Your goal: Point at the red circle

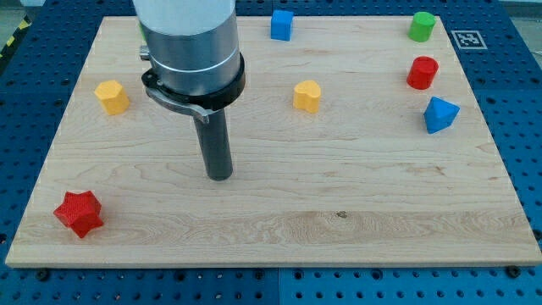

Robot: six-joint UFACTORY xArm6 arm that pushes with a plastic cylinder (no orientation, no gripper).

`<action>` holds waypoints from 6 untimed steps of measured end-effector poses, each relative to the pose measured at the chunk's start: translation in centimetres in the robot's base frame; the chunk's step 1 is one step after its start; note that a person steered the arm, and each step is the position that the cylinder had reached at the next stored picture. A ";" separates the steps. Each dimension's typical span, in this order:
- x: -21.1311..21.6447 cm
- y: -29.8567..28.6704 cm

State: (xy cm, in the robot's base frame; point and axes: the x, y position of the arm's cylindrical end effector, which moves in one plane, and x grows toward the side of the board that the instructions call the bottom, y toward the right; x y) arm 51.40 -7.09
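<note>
The red circle block stands near the view's right edge, below the green circle block and above the blue triangle block. My tip rests on the wooden board left of centre, far to the left of the red circle. The nearest blocks to my tip are a yellow block up and to the right and another yellow block up and to the left.
A red star block lies at the board's bottom left corner. A blue cube sits at the top centre. A marker tag is on the blue perforated table beyond the top right corner.
</note>
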 end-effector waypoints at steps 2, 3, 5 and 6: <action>-1.7 0.2; -2.9 4.0; -1.7 21.5; -0.6 31.4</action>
State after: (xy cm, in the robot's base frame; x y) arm 50.85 24.27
